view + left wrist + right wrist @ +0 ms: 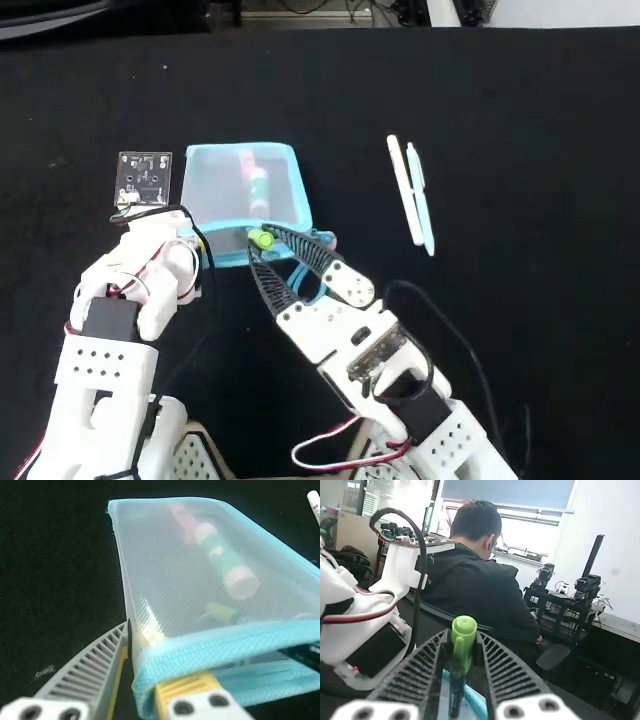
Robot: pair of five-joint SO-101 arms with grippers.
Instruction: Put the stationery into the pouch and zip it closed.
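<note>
A clear mesh pouch point(245, 195) with a light-blue zip edge lies on the black table. Inside it I see a pink-and-green stick point(220, 557) and a yellow-green item point(220, 612). My left gripper point(190, 250) is shut on the pouch's near-left corner point(150, 672), one finger on each side of the blue edge. My right gripper point(268, 248) is shut on a green-capped pen point(461, 655), holding it over the pouch's open near edge; the green cap point(261, 239) sticks out beyond the fingers. Two more pens, a white one point(404, 188) and a light-blue one point(421, 198), lie side by side on the table to the right.
The small dark square board of my left wrist camera is just left of the pouch. Black table stretches to the right and back. In the right wrist view the left arm point(375, 610) stands close by.
</note>
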